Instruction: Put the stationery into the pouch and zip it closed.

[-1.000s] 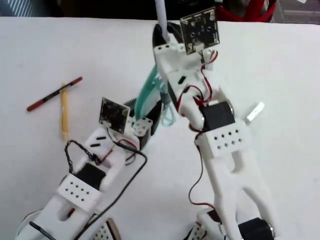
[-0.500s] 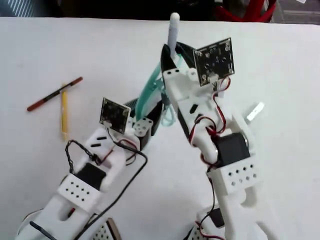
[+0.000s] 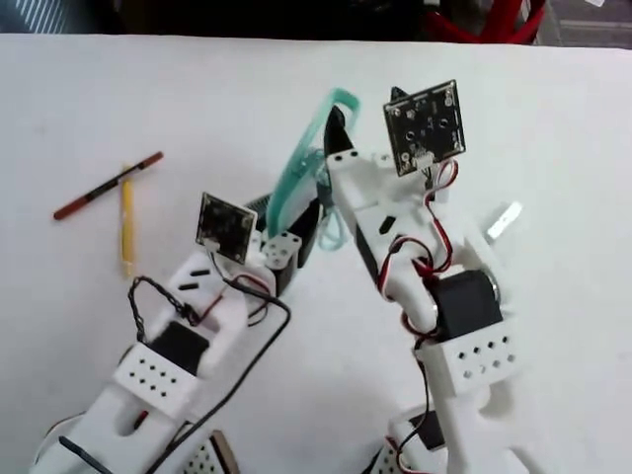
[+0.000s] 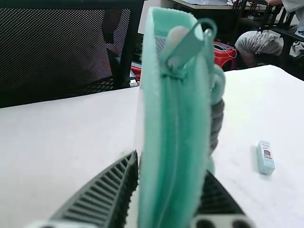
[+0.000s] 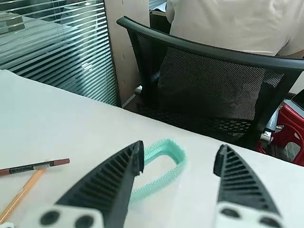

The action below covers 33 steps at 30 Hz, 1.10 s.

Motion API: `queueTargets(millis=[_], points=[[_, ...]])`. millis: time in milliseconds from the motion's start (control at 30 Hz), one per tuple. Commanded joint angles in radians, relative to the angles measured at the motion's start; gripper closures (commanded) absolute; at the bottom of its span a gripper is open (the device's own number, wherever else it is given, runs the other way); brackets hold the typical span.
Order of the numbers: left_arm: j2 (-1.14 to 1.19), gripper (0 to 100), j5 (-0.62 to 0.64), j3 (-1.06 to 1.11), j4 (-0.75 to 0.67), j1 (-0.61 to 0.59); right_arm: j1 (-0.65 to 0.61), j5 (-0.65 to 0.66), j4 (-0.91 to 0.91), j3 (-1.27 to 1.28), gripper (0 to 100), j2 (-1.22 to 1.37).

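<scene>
High view: the left gripper (image 3: 296, 229) is clamped on the green pouch (image 3: 296, 173) and holds it on edge, up off the table (image 3: 197, 89). The right gripper (image 3: 334, 133) sits just beside the pouch's upper end. In the right wrist view its jaws stand wide apart and hold nothing, with the pouch's curved end (image 5: 156, 183) below the gap.

In the left wrist view the pouch (image 4: 173, 142) stands upright between the left jaws with the zip pull (image 4: 190, 40) at the top. I cannot tell how far the mouth gapes.

One pen is in the pouch; the rest of the stationery lies well apart from it. A red pencil (image 3: 109, 185) crosses a yellow pencil (image 3: 126, 222) on one side, and a small eraser (image 3: 504, 219) lies on the other.

The step in hand looks like fetching the next item with the free right arm. To do it well:

- The left grip should stay firm and the pouch steady, mouth upward.
- The right gripper should take one thing at a time.
- A pencil is best pinched toward one end, so it can go in lengthwise.
- The two pencils touch, and I cannot see which lies on top, so a careless lift may drag the other along.
</scene>
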Motion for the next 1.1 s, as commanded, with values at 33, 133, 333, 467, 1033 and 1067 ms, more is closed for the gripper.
queueTargets(millis=[33,133,333,467,1033,1067], points=[[-0.016,86,0.005,-0.008,-0.003,0.005,0.068,0.002,0.031,-0.106,76.5,-0.019],[-0.016,86,0.005,-0.008,-0.003,0.005,0.085,0.002,0.061,-0.106,76.5,-0.002],[-0.022,86,0.008,-0.008,0.012,0.013,-0.054,0.009,0.197,-0.203,76.5,0.073],[-0.162,79,0.012,-0.089,0.27,0.013,-0.059,0.009,0.202,-0.311,76.5,0.197],[-0.163,78,-0.048,0.041,0.0,-0.041,0.065,0.011,0.65,-0.868,76.5,0.705],[-0.13,78,-0.029,0.017,0.012,-0.047,0.074,0.011,0.656,-0.873,76.5,0.714]])
